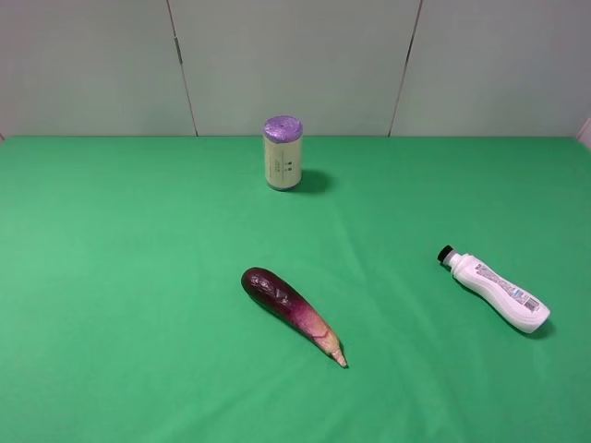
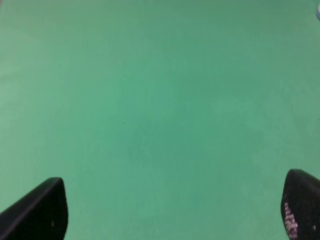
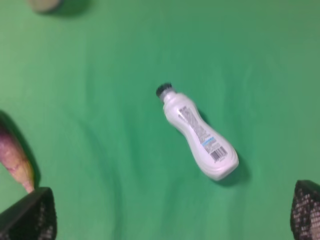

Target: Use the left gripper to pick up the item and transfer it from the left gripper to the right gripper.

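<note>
The item, a slim white bottle [image 1: 496, 291] with a black cap, lies on its side on the green cloth at the right, cap pointing back-left. The right wrist view shows the item [image 3: 199, 134] lying flat, well ahead of my right gripper [image 3: 170, 212], whose dark fingertips [image 3: 32, 215] stand wide apart with nothing between them. My left gripper [image 2: 172, 212] is open too, its black fingertips [image 2: 42, 210] far apart over bare green cloth. Neither arm shows in the exterior high view.
A purple eggplant [image 1: 291, 312] lies near the middle of the table, its pale tip [image 3: 17, 165] at the edge of the right wrist view. A cream can with a purple lid [image 1: 283, 152] stands upright at the back centre. Grey wall panels [image 1: 295, 65] rise behind the table.
</note>
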`<control>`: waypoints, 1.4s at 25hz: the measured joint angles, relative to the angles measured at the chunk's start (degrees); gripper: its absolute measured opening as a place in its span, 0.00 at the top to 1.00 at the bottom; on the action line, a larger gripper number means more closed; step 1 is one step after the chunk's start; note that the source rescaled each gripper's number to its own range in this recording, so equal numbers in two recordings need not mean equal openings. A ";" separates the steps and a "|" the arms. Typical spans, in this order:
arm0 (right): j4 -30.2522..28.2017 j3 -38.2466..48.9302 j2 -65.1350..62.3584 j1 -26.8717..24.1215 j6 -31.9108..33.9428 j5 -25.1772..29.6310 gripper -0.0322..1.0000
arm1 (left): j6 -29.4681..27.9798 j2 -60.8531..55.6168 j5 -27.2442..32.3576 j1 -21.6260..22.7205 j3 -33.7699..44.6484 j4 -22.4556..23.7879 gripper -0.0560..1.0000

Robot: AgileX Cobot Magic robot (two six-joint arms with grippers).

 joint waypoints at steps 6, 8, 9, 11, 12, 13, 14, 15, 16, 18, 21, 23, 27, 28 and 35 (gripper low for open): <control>-0.16 6.22 -9.84 0.00 0.18 0.12 0.00 | 0.00 0.00 0.00 0.00 0.00 0.00 0.25; -0.16 8.44 -13.72 0.00 0.18 0.17 0.00 | 0.00 0.00 0.00 0.00 0.00 0.00 0.25; -0.16 9.52 -15.11 0.00 0.18 0.22 0.00 | 0.00 0.00 0.00 0.00 0.00 0.00 0.25; -0.16 11.15 -16.64 0.00 0.25 0.33 0.00 | 0.00 0.00 0.00 0.00 0.00 0.00 0.25; -0.23 11.56 -16.63 0.00 0.44 0.33 0.00 | 0.00 0.00 0.00 0.00 0.00 0.00 0.25; -0.34 11.81 -16.63 0.00 0.52 0.12 0.00 | 0.00 0.00 0.00 0.00 0.00 0.00 0.25; -0.34 11.91 -16.70 0.00 0.65 -0.09 0.00 | 0.00 0.00 0.00 0.00 0.00 0.00 0.25; -0.41 11.96 -16.70 0.00 0.94 -0.42 0.00 | 0.00 0.00 0.00 0.00 0.00 0.00 0.25; -0.66 12.03 -16.70 0.00 1.39 -1.01 0.00 | 0.00 0.00 0.00 0.00 0.00 0.00 0.25; -1.18 12.30 -16.74 0.00 1.98 -2.81 0.00 | 0.00 0.00 0.00 0.00 0.00 0.00 0.25; -1.54 12.87 -16.74 0.00 2.61 -6.45 0.00 | 0.00 0.00 0.00 0.00 0.00 0.00 0.25; -1.67 13.87 -16.74 0.00 2.75 -8.56 0.00 | 0.00 0.00 0.00 0.00 0.00 0.00 0.25; -1.90 14.84 -16.74 0.00 2.75 -10.36 0.00 | 0.00 0.00 0.00 0.00 0.00 0.00 0.25; -1.90 14.84 -16.74 0.00 2.75 -10.48 0.00 | 0.00 0.00 0.00 0.00 0.00 0.00 0.25; -1.90 14.84 -16.74 0.00 2.75 -10.52 0.00 | 0.00 0.00 0.00 0.00 0.00 0.00 0.25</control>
